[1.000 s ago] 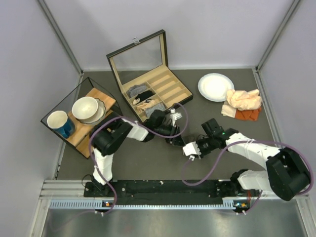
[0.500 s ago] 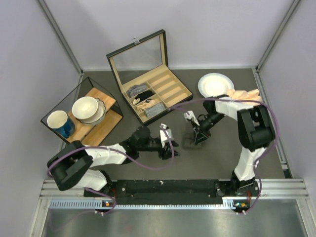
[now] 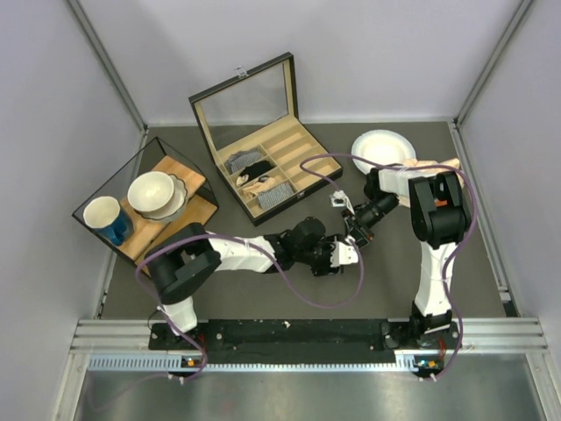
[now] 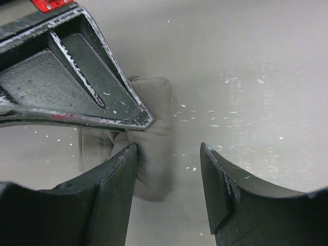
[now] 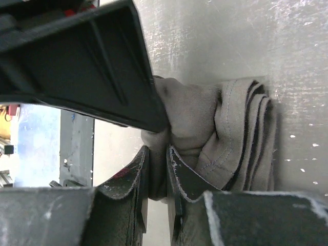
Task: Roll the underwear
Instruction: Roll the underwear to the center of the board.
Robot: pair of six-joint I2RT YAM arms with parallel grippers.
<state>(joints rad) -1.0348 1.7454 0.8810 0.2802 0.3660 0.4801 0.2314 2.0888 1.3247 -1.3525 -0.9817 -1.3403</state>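
The underwear point(image 5: 225, 133) is a folded grey-brown bundle with stitched edges lying on the table. In the left wrist view it point(image 4: 156, 148) is a small roll. My right gripper point(image 5: 157, 151) is shut on a fold at the bundle's end. My left gripper point(image 4: 169, 148) is open, its left finger against the roll and its right finger apart over bare table. Each wrist view shows the other gripper's dark finger across the top. In the top view the left gripper point(image 3: 340, 253) and right gripper point(image 3: 358, 226) meet mid-table and hide most of the cloth.
An open wooden compartment box point(image 3: 298, 158) with small cloth rolls point(image 3: 263, 180) stands at the back. A white plate point(image 3: 383, 151) and peach and orange cloths point(image 3: 434, 171) lie back right. A glass-framed shelf holds a bowl point(image 3: 151, 191) and a blue mug point(image 3: 105, 217) at the left.
My left gripper has turned a long way round, barely shifting, and now sits against the underwear. My right gripper has stayed at the bundle, shifting slightly back.
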